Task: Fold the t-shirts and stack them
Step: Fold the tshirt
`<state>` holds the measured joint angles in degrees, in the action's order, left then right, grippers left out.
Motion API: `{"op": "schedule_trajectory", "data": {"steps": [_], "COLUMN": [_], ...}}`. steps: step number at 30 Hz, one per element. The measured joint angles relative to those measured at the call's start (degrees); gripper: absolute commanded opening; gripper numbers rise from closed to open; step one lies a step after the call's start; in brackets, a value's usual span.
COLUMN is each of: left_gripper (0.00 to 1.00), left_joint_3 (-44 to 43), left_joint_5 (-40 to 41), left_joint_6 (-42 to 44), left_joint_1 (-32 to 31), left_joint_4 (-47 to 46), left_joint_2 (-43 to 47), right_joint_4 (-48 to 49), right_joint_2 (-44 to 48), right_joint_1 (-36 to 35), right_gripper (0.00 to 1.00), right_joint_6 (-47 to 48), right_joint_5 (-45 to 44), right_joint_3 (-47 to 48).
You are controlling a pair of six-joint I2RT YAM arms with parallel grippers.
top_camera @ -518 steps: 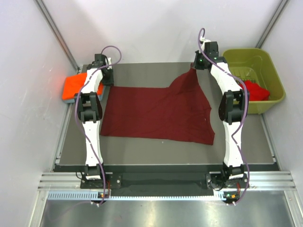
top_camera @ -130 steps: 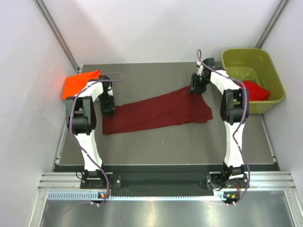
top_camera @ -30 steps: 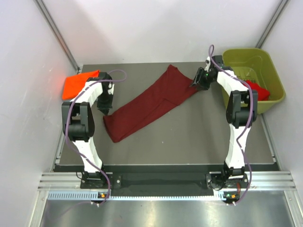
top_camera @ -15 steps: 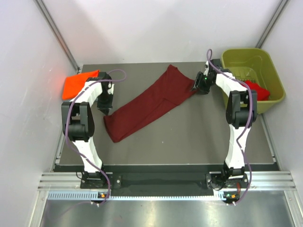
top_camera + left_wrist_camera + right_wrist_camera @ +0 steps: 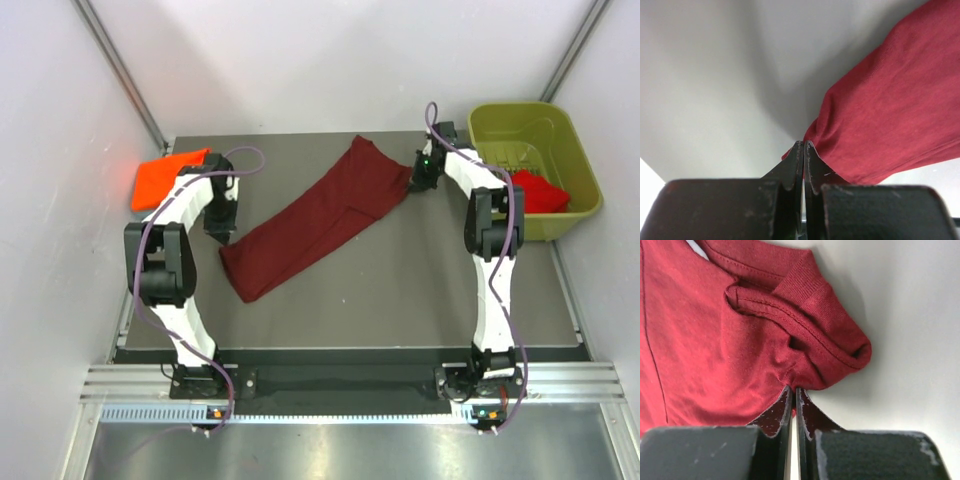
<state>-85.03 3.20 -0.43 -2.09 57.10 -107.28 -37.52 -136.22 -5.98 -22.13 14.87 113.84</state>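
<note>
Maroon cloth fills the middle of the scene. We count one soft, dark maroon t-shirt (image 5: 320, 215), folded into a long narrow band. It lies flat and slantwise on the dark grey desk (image 5: 400, 290), running from near left to far right.

We count two white robot arms, one at each end of the band, each with one black tool. The left tool (image 5: 222, 238) sits at the band's near-left end. In its wrist view the two black fingers (image 5: 790, 170) are pressed together, with a gather of maroon cloth pinched at their tips, so it is closed and gripping the maroon t-shirt. The right tool (image 5: 418, 185) sits at the right side of the band's wider far end. In its wrist view the fingers (image 5: 777, 412) are also pressed together, and the cloth puckers into their tips just below a bunched ribbed edge with a stitched seam. It too is closed and gripping the maroon t-shirt.

We count three shirts in all. Besides the maroon one, a bright orange t-shirt (image 5: 165, 178) lies at the far-left edge of the desk, near the left arm and apart from the maroon band. A bright red t-shirt (image 5: 538, 190) lies crumpled inside the one olive-green plastic bin (image 5: 520, 120), which stands on the desk's far-right corner, beside the right arm.
</note>
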Motion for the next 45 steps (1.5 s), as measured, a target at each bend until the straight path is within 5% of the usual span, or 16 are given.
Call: {"op": "schedule_trajectory", "data": {"steps": [14, 25, 27, 28, 31, 35, 40, 45], "left_gripper": [0.0, 0.0, 0.0, 0.0, 0.0, 0.0, 0.0, 0.0], "left_joint_3": [7.65, 10.99, 11.61, 11.98, 13.29, 14.32, 14.32, 12.85], "left_joint_5": [-5.27, -6.49, -7.56, -8.2, -10.36, -12.94, -14.08, -14.53], "left_joint_6": [-0.28, -0.26, -0.28, -0.28, -0.52, -1.27, -2.08, -2.64], "left_joint_1": [-8.0, -13.11, -13.05, -13.09, -13.53, -14.23, -14.4, -13.7], "left_joint_4": [0.81, 1.42, 1.42, 1.44, 1.42, 1.49, 1.44, 1.84], "left_joint_2": [1.16, 4.83, 5.2, 5.44, 6.05, 6.56, 6.64, 6.27], "right_joint_4": [6.4, 12.55, 12.35, 12.04, 10.8, 8.35, 8.85, 12.13], "right_joint_2": [-16.31, -19.93, -19.15, -18.64, -15.78, -6.27, 12.52, 23.85], "right_joint_1": [-2.89, -5.77, -5.46, -5.25, -4.35, -2.67, -1.79, -10.99], "right_gripper": [0.07, 0.13, 0.25, 0.41, 0.54, 0.54, 0.5, 0.49], "right_joint_6": [0.37, -0.46, -0.39, -0.48, 0.17, -0.52, -8.2, -17.09], "right_joint_5": [-2.64, -6.62, -7.04, -7.26, -8.0, -7.56, 6.21, 17.07], "right_joint_3": [26.27, 30.77, 28.72, 27.69, 24.72, 12.61, -13.4, -32.44]}}
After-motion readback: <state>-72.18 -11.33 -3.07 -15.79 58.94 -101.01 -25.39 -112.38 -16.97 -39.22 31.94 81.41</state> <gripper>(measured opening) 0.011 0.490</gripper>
